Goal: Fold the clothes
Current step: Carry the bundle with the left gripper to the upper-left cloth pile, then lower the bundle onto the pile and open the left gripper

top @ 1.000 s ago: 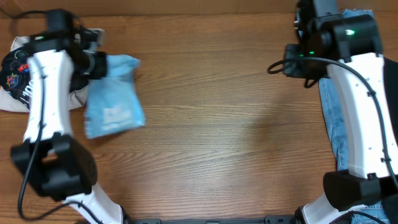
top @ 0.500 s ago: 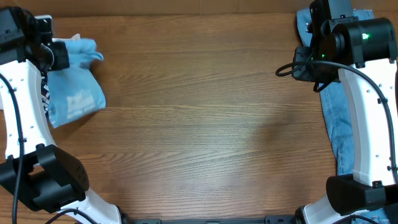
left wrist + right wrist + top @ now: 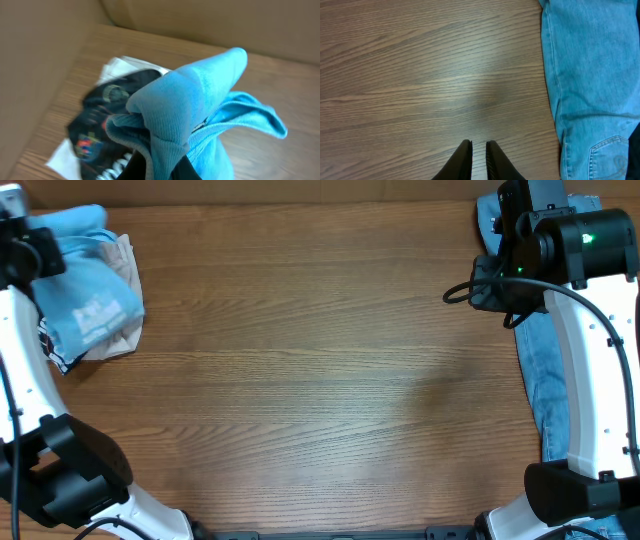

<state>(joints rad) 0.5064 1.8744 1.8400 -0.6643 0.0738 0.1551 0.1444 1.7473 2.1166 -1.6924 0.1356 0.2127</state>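
Sky-blue bunched cotton T-shirt (image 3: 88, 302) clamped in left gripper (image 3: 157, 172), over black printed shirt (image 3: 97, 127); right gripper (image 3: 478, 150) fingers together, empty, beside blue denim jeans (image 3: 592, 75).

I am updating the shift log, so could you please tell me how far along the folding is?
Done: the light blue T-shirt looks folded into a bundle. In hand: the left tool grips its bunched edge, holding it over the black shirt at far left. Left: setting it down and releasing. The right tool, shut and empty, hovers beside the jeans.
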